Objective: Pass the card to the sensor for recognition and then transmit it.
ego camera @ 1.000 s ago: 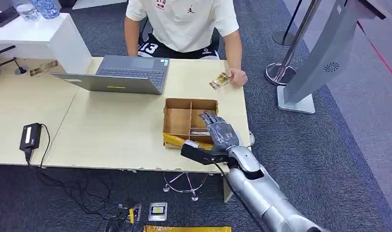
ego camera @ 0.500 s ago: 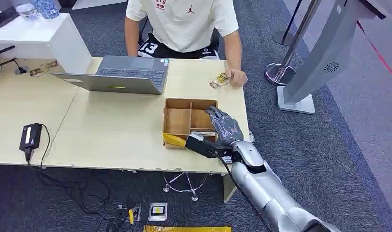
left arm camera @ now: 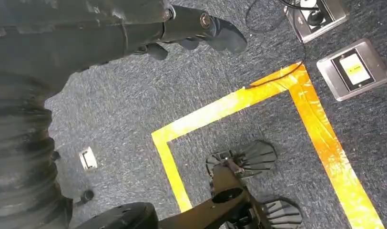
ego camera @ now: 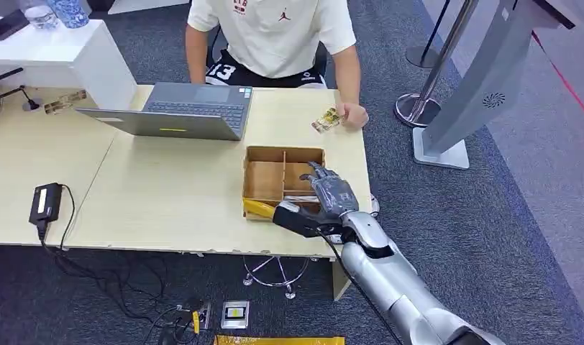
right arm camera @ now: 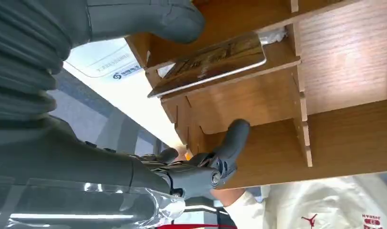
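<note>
A card (right arm camera: 208, 64) with a dark brown-and-gold printed face lies tilted in a near-right compartment of the wooden divided box (ego camera: 264, 180), one edge raised above the compartment floor over a thin partition. The right hand (ego camera: 331, 192) reaches into that part of the box from the near side; in the right wrist view its thick grey thumb (right arm camera: 144, 19) sits over the near edge of the card while a dark finger (right arm camera: 232, 140) points across the next compartment, the fingers apart and nothing gripped between them. Whether the thumb actually touches the card cannot be told. The box stands on the pale wooden tabletop (ego camera: 160, 194) near its right end, with a strip of yellow tape (ego camera: 259, 208) along its near wall. On the far side of the tabletop, a seated person's hand (ego camera: 352, 115) rests on the surface holding a second small card (ego camera: 326, 120). An open grey laptop (ego camera: 178, 111) sits to the left of that, and a black power adapter (ego camera: 44, 203) with its cable lies near the left edge. The left hand (left arm camera: 191, 28) hangs over grey carpet marked with yellow floor tape (left arm camera: 258, 95), its dark fingers curled loosely, holding nothing.
</note>
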{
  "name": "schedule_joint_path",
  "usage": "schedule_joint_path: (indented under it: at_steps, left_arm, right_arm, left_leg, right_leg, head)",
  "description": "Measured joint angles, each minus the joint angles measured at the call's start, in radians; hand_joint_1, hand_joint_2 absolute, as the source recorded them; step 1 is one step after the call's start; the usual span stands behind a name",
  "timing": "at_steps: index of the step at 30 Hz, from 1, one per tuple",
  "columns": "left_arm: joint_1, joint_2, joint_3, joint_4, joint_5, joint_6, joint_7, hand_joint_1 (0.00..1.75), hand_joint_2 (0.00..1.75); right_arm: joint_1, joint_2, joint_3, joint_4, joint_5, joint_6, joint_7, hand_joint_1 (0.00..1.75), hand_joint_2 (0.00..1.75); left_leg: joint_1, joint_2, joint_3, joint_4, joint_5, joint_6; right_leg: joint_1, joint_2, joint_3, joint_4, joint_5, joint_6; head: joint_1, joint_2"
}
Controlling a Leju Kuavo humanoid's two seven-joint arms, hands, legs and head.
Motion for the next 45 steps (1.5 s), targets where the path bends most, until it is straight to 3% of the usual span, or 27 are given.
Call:
schedule_joint_path:
  at_steps: [2,4,5,24,33,39,45]
  left_arm:
    - [0.000,0.000,0.000,0.000,0.002,0.000,0.000,0.00,1.75]
    - [0.000,0.000,0.000,0.000,0.005,0.000,0.000,0.00,1.75]
    - [0.000,0.000,0.000,0.000,0.008,0.000,0.000,0.00,1.75]
    - [0.002,0.001,0.000,0.000,0.022,0.000,0.000,0.00,1.75]
    - [0.002,0.002,0.000,0.000,0.032,0.003,-0.003,0.00,1.75]
    - [0.002,0.005,-0.003,0.000,0.032,0.011,-0.024,0.00,1.75]
    - [0.002,0.012,-0.015,0.000,0.024,0.011,-0.052,0.00,1.75]
  right_arm:
    - [0.001,0.003,0.000,0.000,0.005,0.005,0.000,0.73,1.75]
    - [0.002,0.006,0.000,0.000,0.008,0.008,-0.002,1.20,1.75]
    - [0.002,0.007,0.000,0.000,0.008,0.009,-0.002,1.54,1.75]
    - [0.002,0.032,0.002,0.000,0.044,0.011,0.002,1.55,1.75]
    - [-0.006,0.038,0.002,0.000,0.026,-0.028,-0.005,1.75,1.75]
    - [-0.076,0.026,-0.032,-0.049,-0.026,-0.121,-0.040,1.75,1.75]
    - [-0.253,-0.007,-0.154,-0.216,-0.068,-0.169,-0.095,1.69,1.75]
  left_leg:
    - [0.000,0.000,0.000,0.000,0.000,0.000]
    - [0.000,0.000,0.000,0.000,0.000,0.000]
    - [0.000,0.000,0.000,0.000,0.000,0.000]
    - [0.000,0.000,0.000,0.000,0.000,0.000]
    - [0.000,0.000,0.000,0.000,0.000,0.000]
    - [0.000,0.000,0.000,0.000,0.001,0.000]
    - [0.000,0.000,0.001,0.001,0.001,0.000]
  right_leg:
    - [0.000,0.000,0.000,0.000,0.000,0.000]
    - [0.000,0.000,0.000,0.000,0.000,0.000]
    - [0.000,0.000,0.000,0.000,0.000,0.000]
    - [0.000,0.000,0.000,0.000,0.000,0.000]
    - [0.000,0.000,0.000,0.000,0.000,0.000]
    - [0.000,0.001,0.000,0.000,0.001,0.000]
    - [0.000,0.001,0.000,0.000,0.001,0.000]
  head:
    - [0.000,0.000]
    - [0.000,0.000]
    - [0.000,0.000]
    - [0.000,0.000]
    - [0.000,0.000]
    - [0.000,0.000]
    - [0.000,0.000]
